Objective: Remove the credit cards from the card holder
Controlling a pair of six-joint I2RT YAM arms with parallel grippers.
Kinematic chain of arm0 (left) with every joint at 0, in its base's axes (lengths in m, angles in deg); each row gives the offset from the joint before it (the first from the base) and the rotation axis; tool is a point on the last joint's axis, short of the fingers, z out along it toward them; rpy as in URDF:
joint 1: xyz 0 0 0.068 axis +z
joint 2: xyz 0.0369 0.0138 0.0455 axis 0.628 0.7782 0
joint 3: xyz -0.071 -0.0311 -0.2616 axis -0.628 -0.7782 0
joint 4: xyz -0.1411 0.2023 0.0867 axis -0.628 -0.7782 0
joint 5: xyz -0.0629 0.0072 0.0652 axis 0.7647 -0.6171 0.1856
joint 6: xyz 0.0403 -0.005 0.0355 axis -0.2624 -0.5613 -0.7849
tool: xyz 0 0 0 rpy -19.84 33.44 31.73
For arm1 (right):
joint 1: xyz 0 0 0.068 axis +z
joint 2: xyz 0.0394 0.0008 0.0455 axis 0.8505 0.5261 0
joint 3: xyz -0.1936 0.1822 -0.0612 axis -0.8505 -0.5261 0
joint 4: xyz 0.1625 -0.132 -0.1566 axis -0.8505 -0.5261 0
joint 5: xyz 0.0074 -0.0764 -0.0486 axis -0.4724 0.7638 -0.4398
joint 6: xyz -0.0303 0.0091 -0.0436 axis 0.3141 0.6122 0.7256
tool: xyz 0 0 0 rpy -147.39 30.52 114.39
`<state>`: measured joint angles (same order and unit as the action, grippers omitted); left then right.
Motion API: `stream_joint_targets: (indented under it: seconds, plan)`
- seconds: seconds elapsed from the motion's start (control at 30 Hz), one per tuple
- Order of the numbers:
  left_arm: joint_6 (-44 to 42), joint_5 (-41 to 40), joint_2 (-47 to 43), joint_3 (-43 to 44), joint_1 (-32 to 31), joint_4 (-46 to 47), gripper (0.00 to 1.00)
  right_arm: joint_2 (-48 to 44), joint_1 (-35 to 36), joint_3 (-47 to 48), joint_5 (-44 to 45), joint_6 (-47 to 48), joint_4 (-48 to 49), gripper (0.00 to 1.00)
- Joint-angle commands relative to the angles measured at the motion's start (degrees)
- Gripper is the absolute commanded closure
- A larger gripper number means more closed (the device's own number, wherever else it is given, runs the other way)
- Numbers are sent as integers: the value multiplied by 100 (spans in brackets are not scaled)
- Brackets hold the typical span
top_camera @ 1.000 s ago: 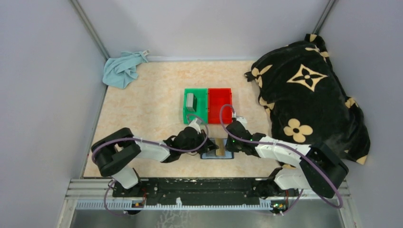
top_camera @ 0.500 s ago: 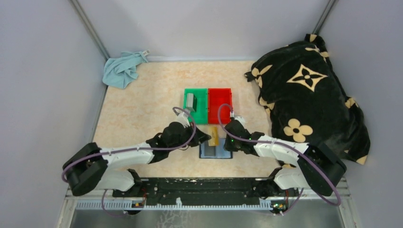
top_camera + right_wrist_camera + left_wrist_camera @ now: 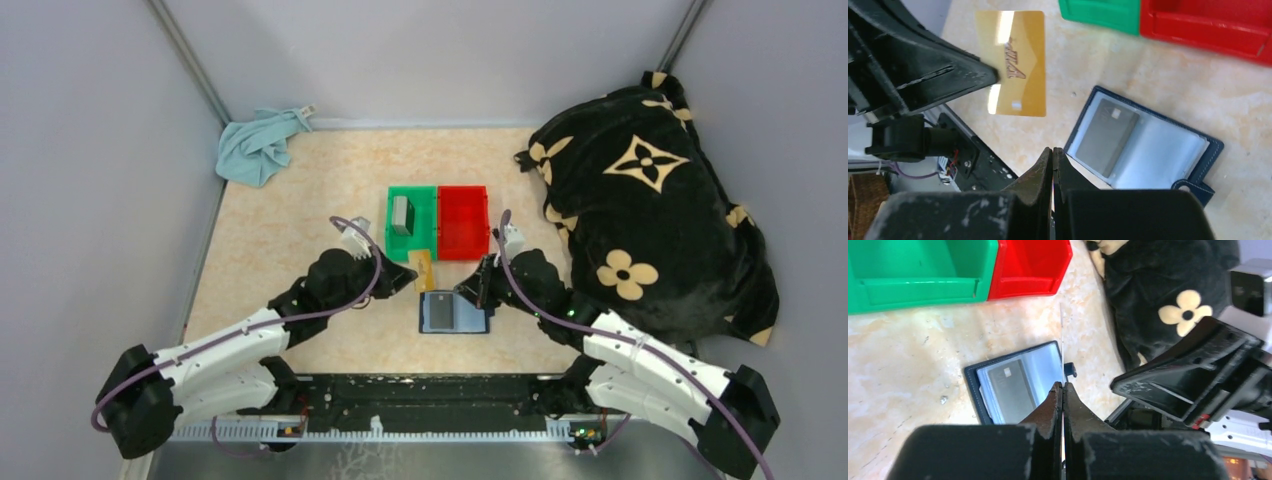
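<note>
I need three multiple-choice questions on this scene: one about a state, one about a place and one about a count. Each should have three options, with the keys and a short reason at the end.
1. The card holder is
A. snapped shut
B. folded and standing on edge
C. lying open, with a grey card in a pocket

2. The gold card is
A. clamped in the left gripper
B. tucked in the card holder
C. lying in a bin

3. How many plastic bins are there?
A. one
B. two
C. three

Keys:
1 C: both wrist views show its open pockets.
2 A: the right wrist view shows the fingers pinching the card's edge.
3 B: a green bin and a red bin stand side by side.
</note>
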<state>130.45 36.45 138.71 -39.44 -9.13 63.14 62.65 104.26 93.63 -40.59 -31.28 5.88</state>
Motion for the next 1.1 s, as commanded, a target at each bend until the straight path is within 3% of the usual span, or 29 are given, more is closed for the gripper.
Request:
stream_joint_targets:
  seconds: [0.0,0.03,0.17,0.33,0.47,0.57,0.73,0.83,0.97,1.07]
  plan:
    - [-737,-471,30,1104,80,-1958,100,-77,6,369,-189,418,236,100]
    - [-907,-373,64,1264,96,-2041,100,34,6,511,-143,465,97,98]
    - [-1323,535,-41,1543,145,-1937,100,165,6,835,-247,653,173,73]
    - [-1250,1501,-357,1064,198,-1304,100,-316,-166,372,-736,636,1172,58]
    - [-611,2086,-246,297,190,-414,100,-425,-549,-224,-1294,329,2123,56]
    - [-154,2351,-267,-341,182,689,100,-303,-841,-157,-1566,433,2275,55]
    - [-738,2247,-289,113,180,14,100,-269,-869,-32,-1455,921,2393,51]
    - [-674,2577,-317,3,180,400,100,-180,-873,-53,-1144,916,2163,57]
    - [-368,2856,-364,-595,192,1470,100,-76,-872,23,-1864,1078,2054,58]
    - [-686,2871,-349,-510,203,1181,100,-208,-867,-142,-2101,768,2591,58]
